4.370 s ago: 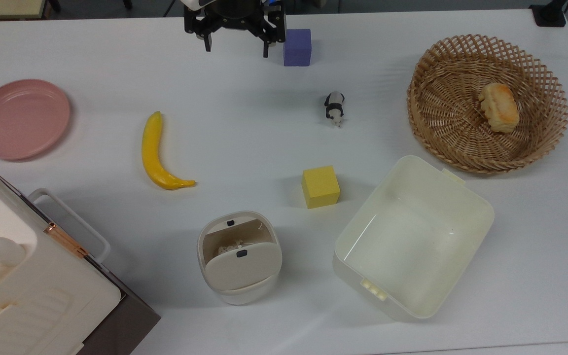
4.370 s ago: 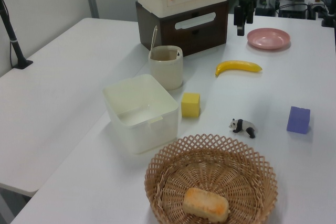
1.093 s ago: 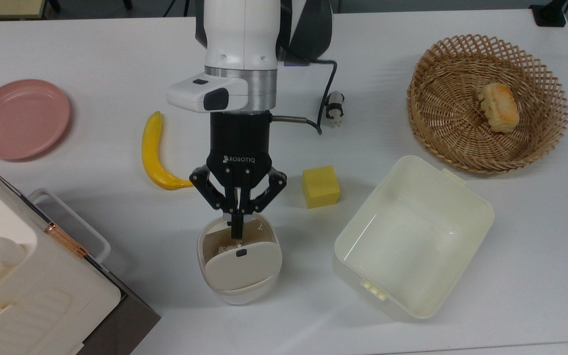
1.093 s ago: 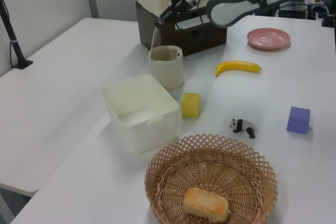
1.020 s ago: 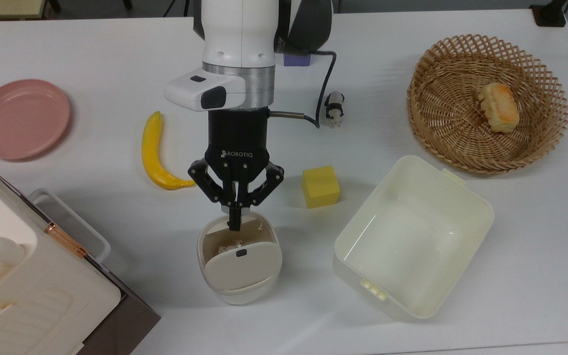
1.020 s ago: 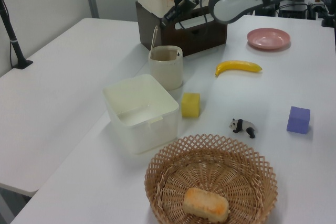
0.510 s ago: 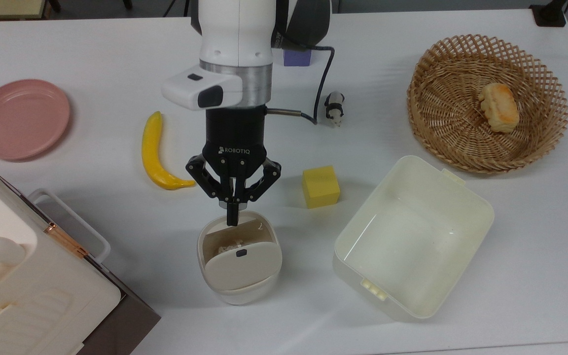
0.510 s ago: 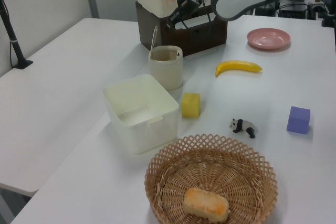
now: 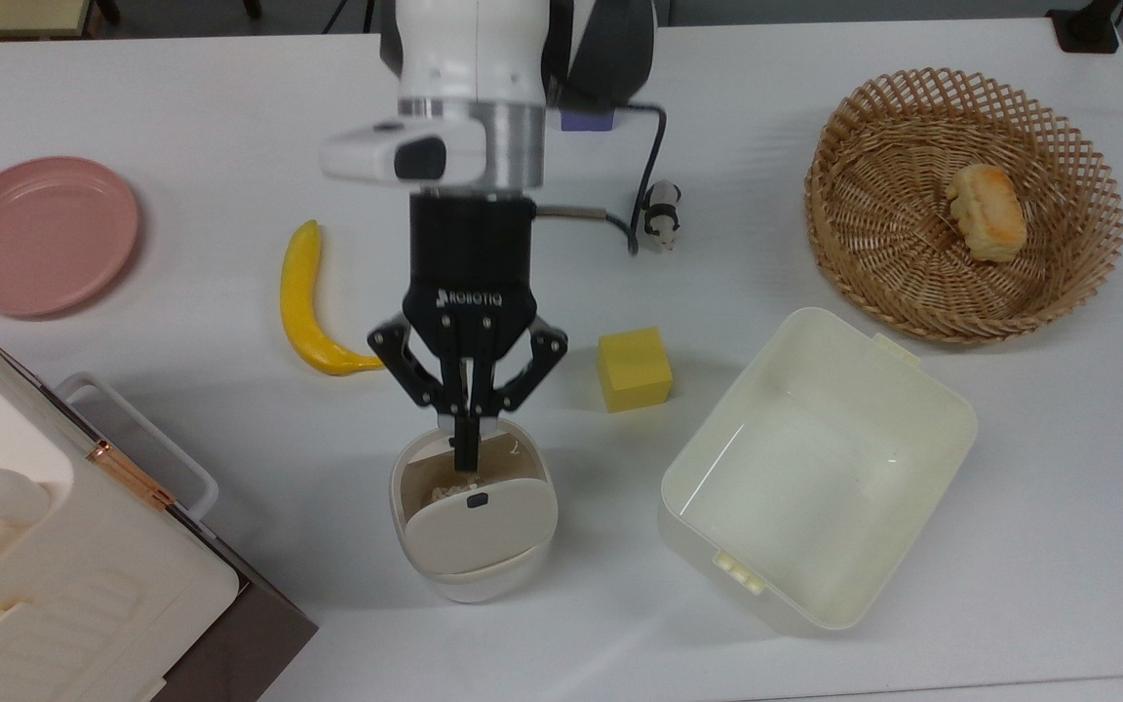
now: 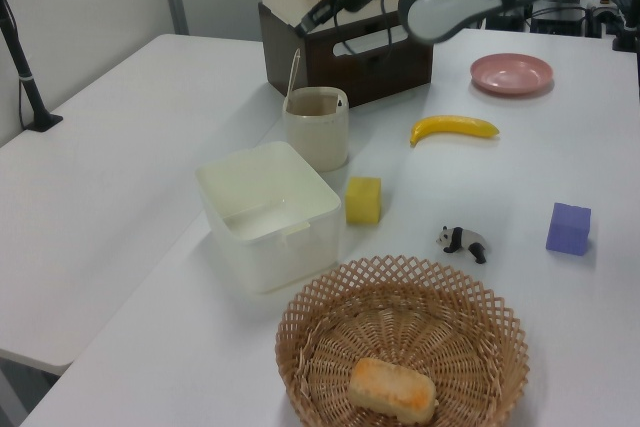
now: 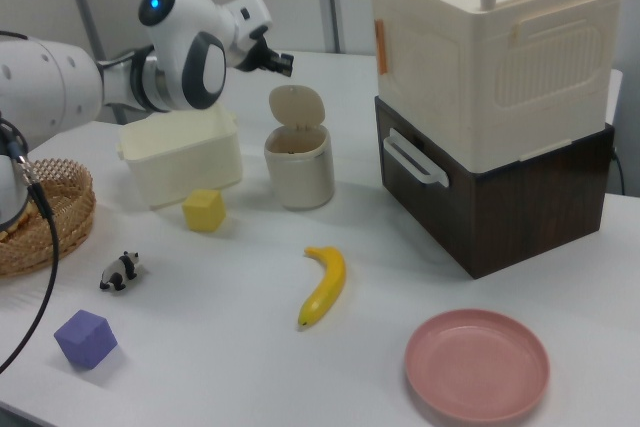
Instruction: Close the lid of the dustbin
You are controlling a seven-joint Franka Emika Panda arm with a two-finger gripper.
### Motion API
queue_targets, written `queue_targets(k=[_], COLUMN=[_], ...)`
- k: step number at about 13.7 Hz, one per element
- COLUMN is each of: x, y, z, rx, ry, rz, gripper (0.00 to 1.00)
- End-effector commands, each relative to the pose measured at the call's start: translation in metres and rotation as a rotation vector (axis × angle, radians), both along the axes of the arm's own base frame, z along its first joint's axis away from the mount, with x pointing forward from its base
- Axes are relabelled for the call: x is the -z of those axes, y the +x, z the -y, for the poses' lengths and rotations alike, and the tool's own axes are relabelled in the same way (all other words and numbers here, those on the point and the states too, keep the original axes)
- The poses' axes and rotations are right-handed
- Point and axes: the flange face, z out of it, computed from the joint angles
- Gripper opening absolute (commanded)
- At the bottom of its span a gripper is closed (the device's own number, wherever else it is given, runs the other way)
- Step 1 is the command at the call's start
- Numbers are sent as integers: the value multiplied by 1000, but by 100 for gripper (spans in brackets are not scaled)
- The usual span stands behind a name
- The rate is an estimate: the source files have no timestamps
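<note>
Pressed together, the gripper [image 9: 465, 458] fingers slant out above the dustbin [image 9: 472, 575], holding nothing. Its lid [image 9: 480, 531] stands up, hinged at the far side from the arm. Just beside sit a yellow cube [image 9: 634, 369] and banana [image 9: 311, 304].

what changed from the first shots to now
The tool swung in from the table's far edge to hang with its tips shut over the dustbin, above the raised lid. The lid stands open as before; nothing else moved.
</note>
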Motion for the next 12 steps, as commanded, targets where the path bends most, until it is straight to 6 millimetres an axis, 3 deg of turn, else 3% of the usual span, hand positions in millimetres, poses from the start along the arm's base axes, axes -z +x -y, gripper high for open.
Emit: queue_targets(k=[1, 3, 7, 12], x=[27, 39, 34, -5], y=[11, 13, 12, 4], z=[-2, -4, -1, 5], rx=[3, 1, 4, 15], ry=[-9, -14, -11, 10], rz=[6, -9, -5, 44], gripper=[2, 2, 2, 2])
